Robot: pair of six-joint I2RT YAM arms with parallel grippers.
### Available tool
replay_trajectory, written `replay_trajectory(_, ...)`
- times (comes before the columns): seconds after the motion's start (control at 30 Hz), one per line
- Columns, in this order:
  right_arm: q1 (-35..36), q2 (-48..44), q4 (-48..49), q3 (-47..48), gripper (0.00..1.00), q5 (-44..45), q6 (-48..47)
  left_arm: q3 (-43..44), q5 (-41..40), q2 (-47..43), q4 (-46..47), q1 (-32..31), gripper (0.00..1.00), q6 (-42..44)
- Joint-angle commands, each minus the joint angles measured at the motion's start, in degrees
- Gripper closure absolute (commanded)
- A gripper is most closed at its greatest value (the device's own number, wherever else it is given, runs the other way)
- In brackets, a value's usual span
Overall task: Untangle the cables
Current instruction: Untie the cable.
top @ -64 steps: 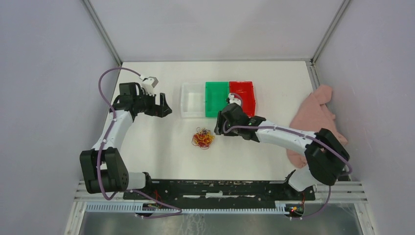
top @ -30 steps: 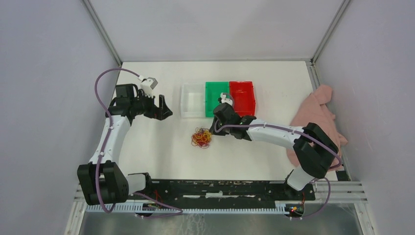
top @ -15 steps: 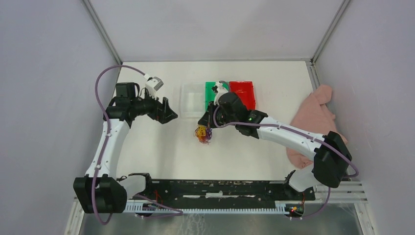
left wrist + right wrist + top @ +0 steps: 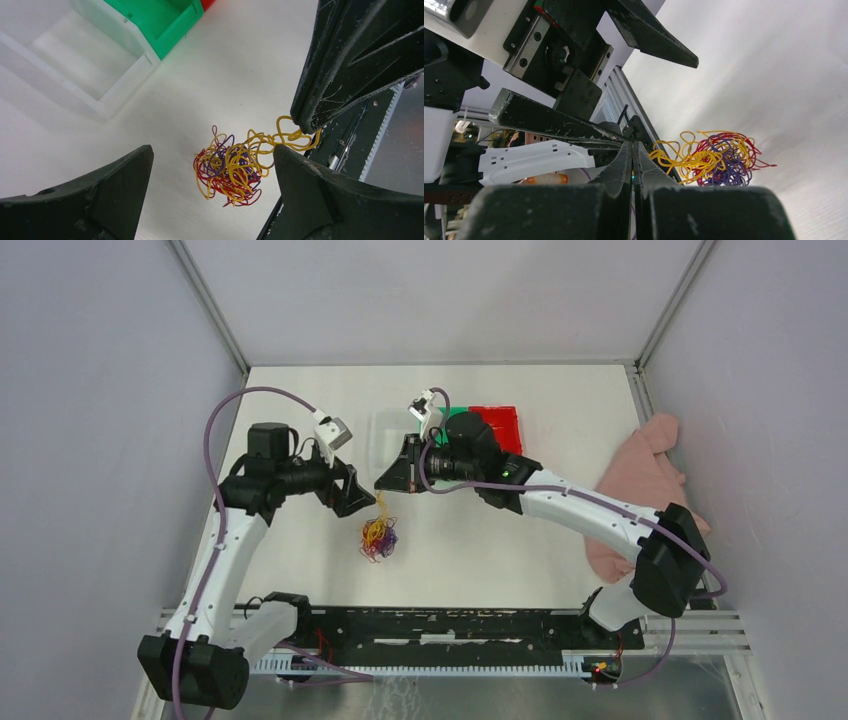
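Observation:
The cables (image 4: 378, 537) are one tangled ball of thin yellow, red and dark purple wires, hanging over the table's middle by a yellow strand. My right gripper (image 4: 381, 486) is shut on that yellow strand, just above the ball. The right wrist view shows the closed tips (image 4: 633, 146) with yellow loops leading to the ball (image 4: 720, 160). My left gripper (image 4: 361, 498) is open, close to the left of the right one. In the left wrist view its open gripper (image 4: 212, 152) frames the ball (image 4: 229, 171), touching nothing.
A clear bin (image 4: 392, 436), a green bin (image 4: 458, 421) and a red bin (image 4: 498, 430) stand in a row behind the grippers. A pink cloth (image 4: 650, 480) lies at the right edge. The black base rail (image 4: 440, 625) runs along the near edge.
My right gripper has closed on the tangle, lifted it and carried it left. The left arm has swung right, bringing its open gripper beside the hanging ball.

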Motion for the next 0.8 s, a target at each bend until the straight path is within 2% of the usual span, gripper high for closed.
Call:
replay_trajectory(0.0,0.41,0.6,6.74,3.67,1.0,-5.71,2.73,-0.3,2.88,-3.0,0.03,-0.34,0.06,2.62)
replay_trajectory(0.27,0.41,1.31,7.21,3.93,1.0,-7.56,4.48,-0.14,7.5,-8.06,2.1,-0.39,0.25,1.37)
replay_trajectory(0.57,0.41,1.88,7.38,3.88,1.0,-7.78,5.01,-2.27,13.23,-9.93,-2.56,-0.46,0.45,7.3)
replay_trajectory(0.7,0.42,2.56,7.36,4.33,1.0,-8.56,5.21,-2.93,13.01,-10.05,0.53,-0.5,0.65,5.96)
replay_trajectory(0.77,0.44,2.65,7.15,4.29,1.0,-8.79,5.29,-3.02,13.0,-10.31,2.3,-0.42,0.69,4.13)
